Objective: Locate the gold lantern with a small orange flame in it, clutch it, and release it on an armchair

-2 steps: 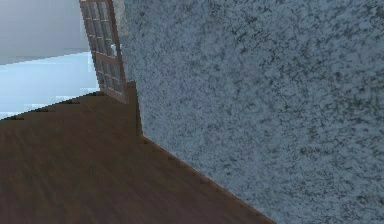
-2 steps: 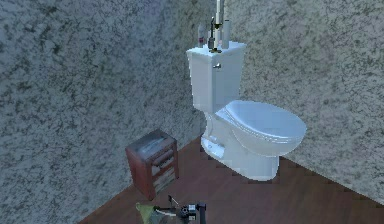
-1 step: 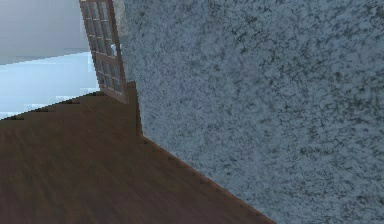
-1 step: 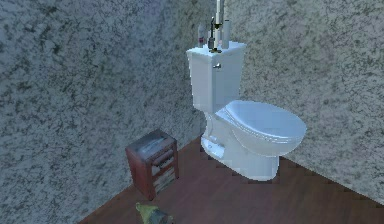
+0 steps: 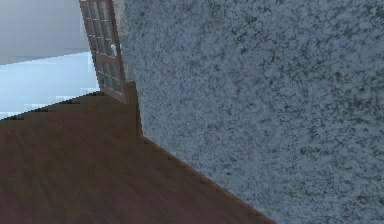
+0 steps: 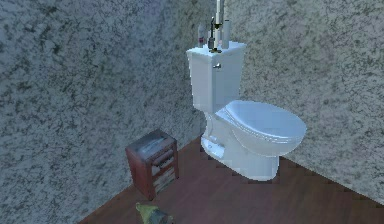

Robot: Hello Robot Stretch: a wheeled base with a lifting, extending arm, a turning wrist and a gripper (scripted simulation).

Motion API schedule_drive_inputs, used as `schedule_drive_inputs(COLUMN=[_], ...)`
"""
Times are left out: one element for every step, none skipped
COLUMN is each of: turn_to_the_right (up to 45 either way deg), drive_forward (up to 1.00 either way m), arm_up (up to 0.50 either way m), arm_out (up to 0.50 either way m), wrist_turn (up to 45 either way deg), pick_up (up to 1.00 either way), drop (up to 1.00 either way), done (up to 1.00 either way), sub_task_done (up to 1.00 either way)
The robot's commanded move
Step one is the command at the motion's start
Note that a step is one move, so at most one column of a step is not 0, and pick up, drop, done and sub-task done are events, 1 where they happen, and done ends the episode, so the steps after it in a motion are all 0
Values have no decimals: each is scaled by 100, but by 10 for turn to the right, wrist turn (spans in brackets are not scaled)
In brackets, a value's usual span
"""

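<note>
Arm side view: whether the jaws are apart, together or clamped on anything cannot be told. A white toilet stands at about 2 o'clock from the middle, lid down, with its tank backed against a speckled grey wall. On the tank lid, toward 12 o'clock, sits a small dark cluster with yellowish flecks and a pale upright piece. It is too small to name. At 7 o'clock a reddish-brown box stands on the dark wood floor, near the toilet's base but apart from it. At 6 o'clock, by the bottom edge, lies a small olive-gold blob. I cannot tell whether the cluster or the blob is the gold lantern, and no orange flame can be made out. In the forward view, the same speckled wall spreads from 12 to 4 o'clock and a door with glass panes stands at 11 o'clock.
</note>
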Motion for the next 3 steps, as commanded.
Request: schedule_drive_inputs(turn_to_the_right=[0, 0, 0], drive_forward=[0, 0, 0], arm_up=[10, 50, 46], arm_out=[0, 0, 0], wrist_turn=[0, 0, 0], pick_up=[0, 0, 0], drop=[0, 0, 0], done=[0, 0, 0], sub_task_done=[0, 0, 0])
